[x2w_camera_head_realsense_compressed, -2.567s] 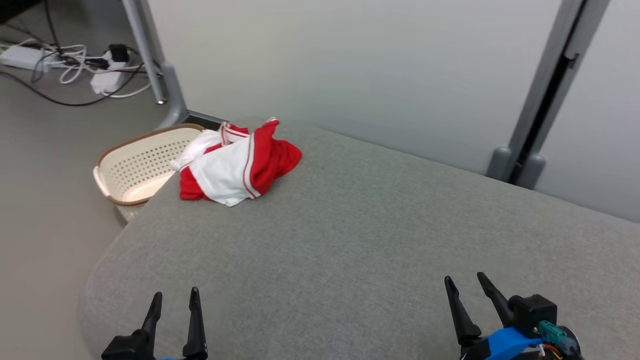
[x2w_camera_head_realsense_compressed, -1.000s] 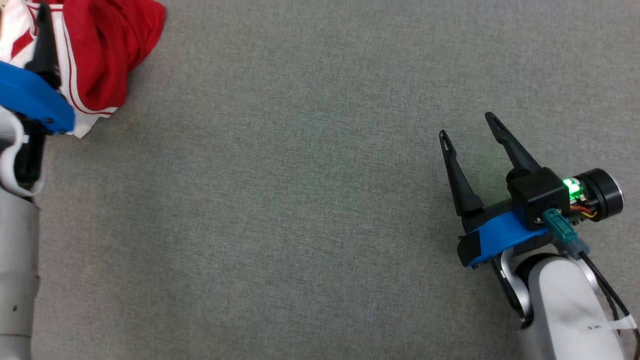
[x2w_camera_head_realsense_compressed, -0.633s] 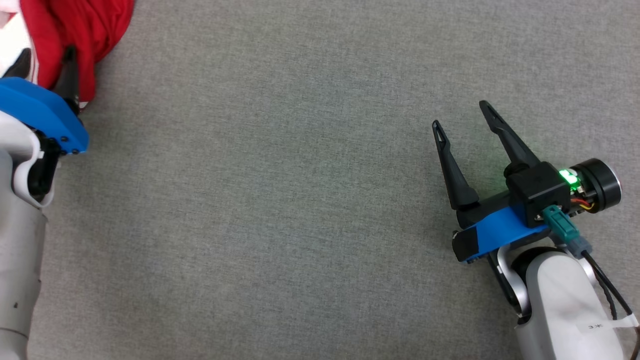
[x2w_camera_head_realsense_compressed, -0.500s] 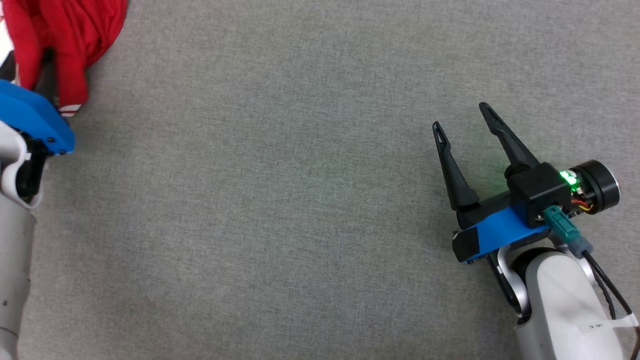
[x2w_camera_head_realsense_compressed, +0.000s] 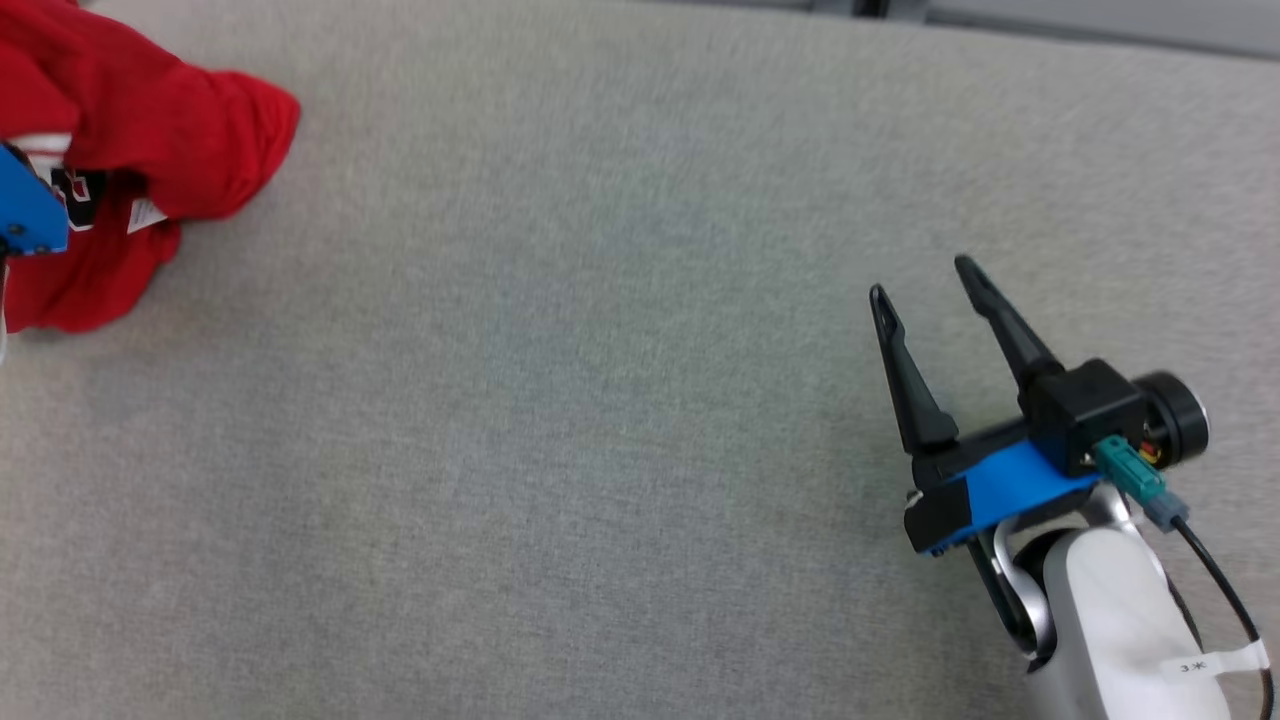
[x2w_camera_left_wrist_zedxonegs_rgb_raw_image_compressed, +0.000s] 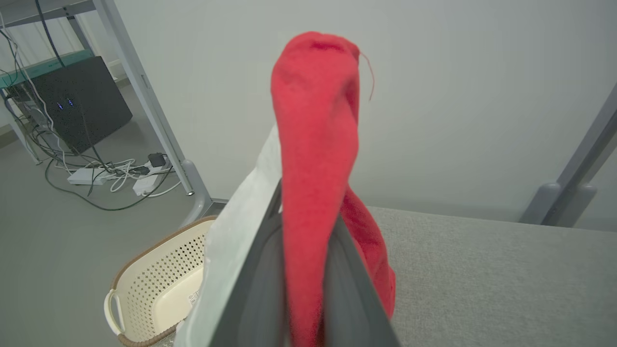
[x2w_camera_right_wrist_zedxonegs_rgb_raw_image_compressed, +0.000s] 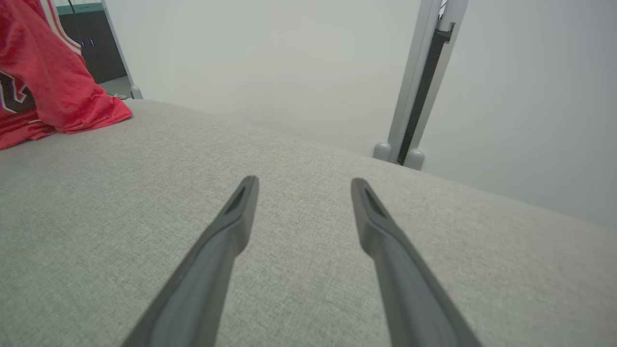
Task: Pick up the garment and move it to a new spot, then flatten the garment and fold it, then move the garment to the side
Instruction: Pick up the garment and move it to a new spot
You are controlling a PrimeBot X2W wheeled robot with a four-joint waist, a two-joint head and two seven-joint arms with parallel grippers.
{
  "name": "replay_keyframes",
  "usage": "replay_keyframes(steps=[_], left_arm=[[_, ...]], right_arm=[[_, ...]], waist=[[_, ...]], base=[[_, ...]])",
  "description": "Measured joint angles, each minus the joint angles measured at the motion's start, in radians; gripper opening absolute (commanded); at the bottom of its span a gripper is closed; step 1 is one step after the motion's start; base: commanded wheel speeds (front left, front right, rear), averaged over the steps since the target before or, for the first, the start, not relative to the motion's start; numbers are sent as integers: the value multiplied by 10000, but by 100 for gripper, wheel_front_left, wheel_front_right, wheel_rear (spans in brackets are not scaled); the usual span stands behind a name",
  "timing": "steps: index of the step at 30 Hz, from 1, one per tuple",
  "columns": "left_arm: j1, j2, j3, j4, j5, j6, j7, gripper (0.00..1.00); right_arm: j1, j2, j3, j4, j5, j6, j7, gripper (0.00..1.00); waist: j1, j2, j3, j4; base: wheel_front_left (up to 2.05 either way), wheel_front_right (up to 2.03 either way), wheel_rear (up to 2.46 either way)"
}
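My feeds are bright, under soft diffuse light, with no glare. The head view is slightly smeared: the weave of the grey fabric surface (x2w_camera_head_realsense_compressed: pixel 600 420) barely resolves. At upper left the crumpled red garment (x2w_camera_head_realsense_compressed: pixel 180 130) casts only a faint shadow. In the left wrist view, a grey metal post (x2w_camera_left_wrist_zedxonegs_rgb_raw_image_compressed: pixel 144 96) leans at the frame edge.

You can read a "3" on the white tag (x2w_camera_head_realsense_compressed: pixel 1195 667) wrapped on the black cable beside the right forearm (x2w_camera_head_realsense_compressed: pixel 1110 610); the mark after it is too small to make out. The red garment (x2w_camera_right_wrist_zedxonegs_rgb_raw_image_compressed: pixel 58 82) carries dark, white-edged lettering (x2w_camera_right_wrist_zedxonegs_rgb_raw_image_compressed: pixel 14 94), but only a fragment shows, so you cannot read it.
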Motion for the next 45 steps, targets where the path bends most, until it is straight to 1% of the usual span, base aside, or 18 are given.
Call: replay_keyframes(steps=[5, 7, 9, 11, 13, 17, 20, 22, 24, 28, 31, 34, 36, 37, 38, 39, 45], left_arm=[[-227, 123, -550, -1020, 12, 0, -4, 0], [-267, 94, -700, -1522, 15, 0, 98, 0], [-351, -54, -800, -2069, 6, 0, 267, 0], [-445, -328, -855, -2738, -75, 58, 499, 0], [-503, -765, -871, -3375, -299, 219, 792, 0], [-492, -1726, -959, -4598, -750, 748, 1340, 0], [-108, -2422, -1177, -5156, -872, 1198, 1417, 0], [519, -2924, -1269, -5164, -1032, 1486, 1317, 0], [1292, -3302, -1377, -4926, -1195, 1735, 1116, 0], [2695, -3764, -1425, -3837, -1455, 1975, 497, 0], [3531, -3708, -1321, -2711, -1490, 2128, -31, 0], [3866, -3584, -1216, -1852, -1494, 2123, -472, 0], [3929, -3553, -1185, -1469, -1498, 2019, -706, 0], [3933, -3544, -1172, -1329, -1499, 1990, -830, 35], [3933, -3540, -1168, -1227, -1498, 1908, -940, 96], [3937, -3553, -1135, -1127, -1511, 1887, -1032, 100], [3952, -3639, -1114, -890, -1436, 1574, -1419, 100]], right_arm=[[401, -4, -180, 665, 405, 0, -370, 100], [573, -4, -242, 892, 616, 0, -506, 100], [763, -6, -291, 1127, 788, 0, -654, 100], [908, -2, -374, 1285, 926, 0, -788, 100], [964, -8, -466, 1446, 1055, 0, -907, 100], [1078, -6, -675, 1636, 1229, 0, -1095, 100], [1063, -12, -815, 1756, 1319, 0, -1229, 100], [1029, -12, -838, 1868, 1415, 0, -1306, 100], [916, -4, -800, 1958, 1494, 0, -1373, 100], [656, -6, -650, 2178, 1668, 0, -1528, 100], [521, -6, -631, 2293, 1739, 0, -1622, 100], [462, -6, -740, 2395, 1722, 0, -1670, 100], [453, -8, -825, 2483, 1689, 0, -1705, 100], [452, -6, -849, 2504, 1647, 0, -1707, 100], [451, -8, -884, 2527, 1628, 0, -1716, 100], [451, -6, -917, 2558, 1611, 0, -1716, 100], [451, -4, -892, 2683, 1530, 0, -1735, 100]], waist=[[-1, 0, -1014, -271], [-1, 0, -1413, -449], [-2, 0, -1783, -675], [-2, 0, -2088, -961], [-2, 0, -2338, -1261], [-2, 0, -2614, -1832], [-2, 0, -2543, -2128], [0, 0, -2367, -2215], [1, 0, -2163, -2326], [2, 0, -1744, -2593], [2, 0, -1509, -2760], [2, 0, -1355, -2824], [2, 0, -1309, -2802], [2, 0, -1300, -2783], [2, 0, -1301, -2756], [2, 0, -1314, -2723], [2, 0, -1508, -2405]], base=[[0, 0, 0], [0, 0, 0], [0, 0, 0], [0, 0, 0], [0, 0, 0], [0, 0, 0], [0, 0, 0], [0, 0, 0], [0, 0, 0], [0, 0, 0], [0, 0, 0], [0, 0, 0], [0, 0, 0], [0, 0, 0], [0, 0, 0], [0, 0, 0], [0, 0, 0]])
